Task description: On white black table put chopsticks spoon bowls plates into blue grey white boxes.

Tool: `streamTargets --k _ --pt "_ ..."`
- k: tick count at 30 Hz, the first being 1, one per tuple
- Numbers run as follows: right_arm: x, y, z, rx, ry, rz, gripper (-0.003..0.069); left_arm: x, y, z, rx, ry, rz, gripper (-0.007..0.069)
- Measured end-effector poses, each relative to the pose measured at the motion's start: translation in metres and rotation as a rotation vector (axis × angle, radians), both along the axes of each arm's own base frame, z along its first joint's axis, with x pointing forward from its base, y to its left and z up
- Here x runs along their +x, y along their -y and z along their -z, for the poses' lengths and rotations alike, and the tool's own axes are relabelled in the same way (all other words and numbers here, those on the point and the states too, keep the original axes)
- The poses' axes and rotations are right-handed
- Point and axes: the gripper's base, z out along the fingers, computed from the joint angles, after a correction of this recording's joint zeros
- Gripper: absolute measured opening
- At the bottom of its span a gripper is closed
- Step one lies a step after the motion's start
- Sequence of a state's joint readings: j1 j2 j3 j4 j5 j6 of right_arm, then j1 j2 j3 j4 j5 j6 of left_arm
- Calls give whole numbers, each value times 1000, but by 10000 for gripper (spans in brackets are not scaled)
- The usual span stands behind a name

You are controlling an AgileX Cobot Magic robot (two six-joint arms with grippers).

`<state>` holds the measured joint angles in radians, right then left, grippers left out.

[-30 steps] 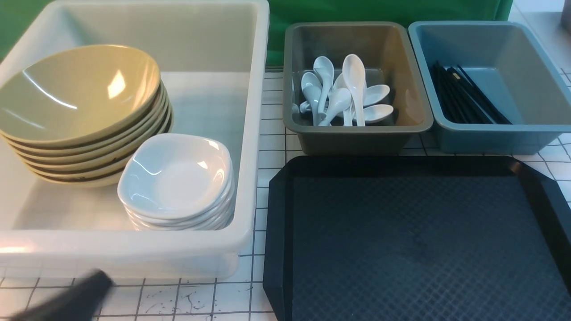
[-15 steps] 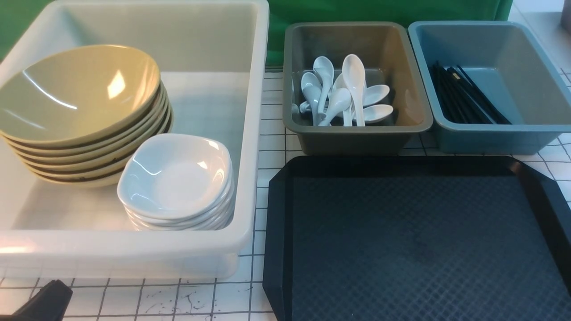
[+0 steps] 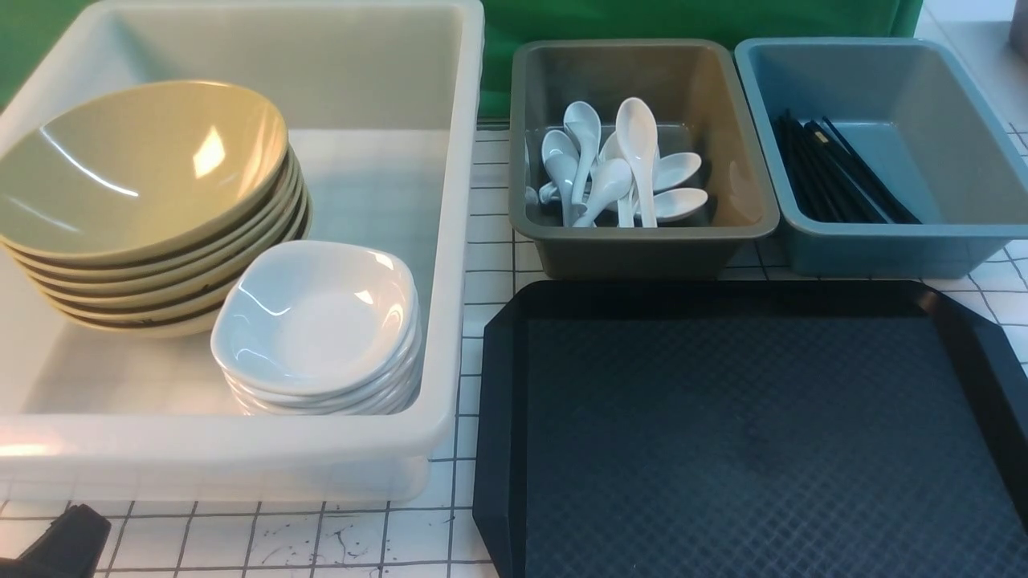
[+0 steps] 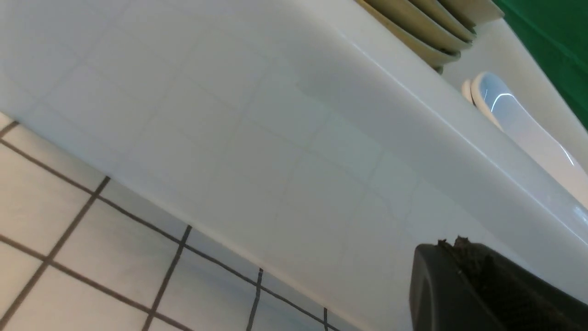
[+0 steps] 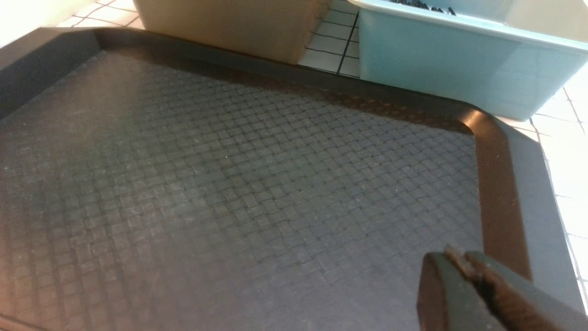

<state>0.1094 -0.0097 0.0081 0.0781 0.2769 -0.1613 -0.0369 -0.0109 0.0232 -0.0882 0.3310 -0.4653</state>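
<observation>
A stack of mustard-olive bowls and a stack of white plates sit in the big white box. Several white spoons lie in the dark grey box. Black chopsticks lie in the blue box. My left gripper is shut and empty, low at the front left, just outside the white box's front wall. My right gripper is shut and empty above the black tray's near right part; it is out of the front view.
A black textured tray lies on the white gridded table in front of the grey and blue boxes. It also shows in the right wrist view. A green backdrop stands behind the boxes.
My left gripper has drawn back toward the front left corner and now shows only as a small tip. Nothing else has moved.
</observation>
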Motion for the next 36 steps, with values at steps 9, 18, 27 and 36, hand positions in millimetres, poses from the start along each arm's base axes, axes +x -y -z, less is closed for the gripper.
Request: streamTargets --k 9,18,27,36 --pt "0 0 0 0 0 0 61 0 0 0 -1 -1 -1 -1" --pt "0 0 0 0 0 0 69 0 0 0 0 -2 -1 -1" --pt "0 0 0 0 0 0 76 0 0 0 1 -2 -1 -1" --pt "0 0 0 0 0 0 86 0 0 0 2 -2 -1 -1"
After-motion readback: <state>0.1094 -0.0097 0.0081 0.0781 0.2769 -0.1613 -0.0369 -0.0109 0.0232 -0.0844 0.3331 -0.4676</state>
